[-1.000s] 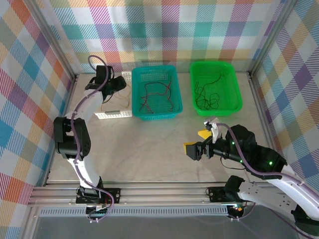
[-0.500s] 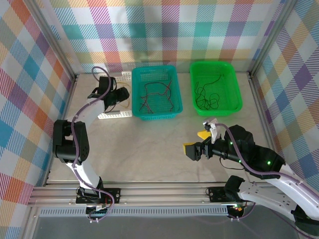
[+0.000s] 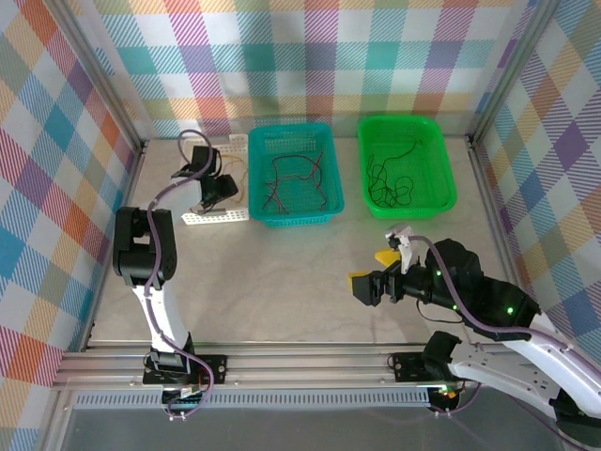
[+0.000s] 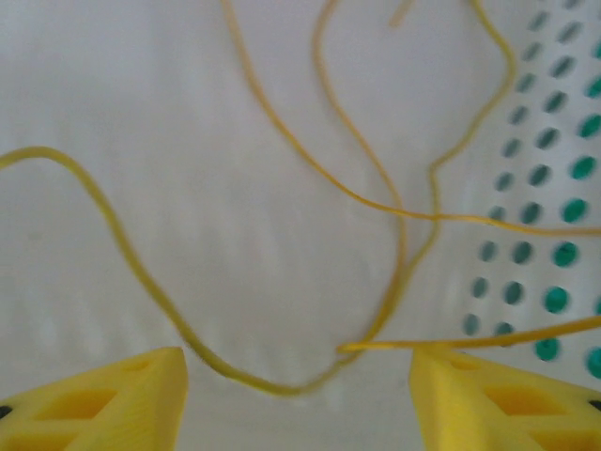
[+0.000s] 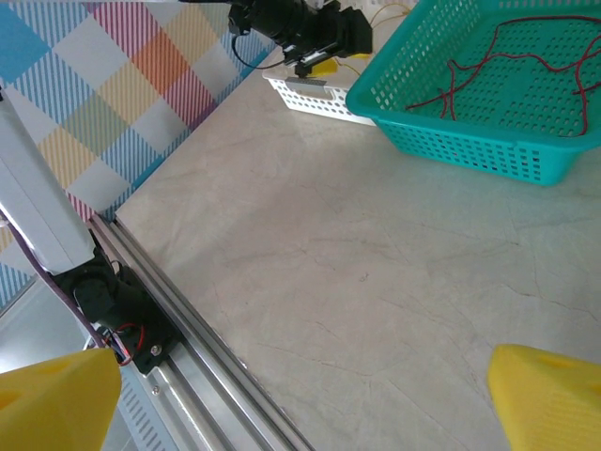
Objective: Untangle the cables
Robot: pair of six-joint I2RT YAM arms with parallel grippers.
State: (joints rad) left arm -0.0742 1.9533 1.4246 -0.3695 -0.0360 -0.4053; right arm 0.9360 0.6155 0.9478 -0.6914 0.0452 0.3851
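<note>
The cables lie in three baskets. A thin yellow cable [image 4: 285, 390] loops over the floor of the white basket [image 3: 214, 219]. My left gripper [image 4: 299, 399] hangs low over it with its yellow fingers [image 4: 103, 399] open, and the loop's lowest bend lies between them, ungripped. Red and black cables [image 3: 293, 178] sprawl in the teal basket [image 3: 293, 220]. A black cable [image 3: 394, 183] curls in the green basket [image 3: 443, 202]. My right gripper [image 3: 369, 268] hovers wide open over bare table at the front right, holding nothing.
The three baskets stand in a row along the back wall, the white one touching the teal one. Checked walls close the left, back and right. A metal rail [image 5: 188, 324] runs along the near table edge. Bare table spreads between the baskets and my arm bases.
My left gripper has come down and nearer inside the white basket, with its elbow folding in and its jaws narrowing slightly. The right arm has barely moved.
</note>
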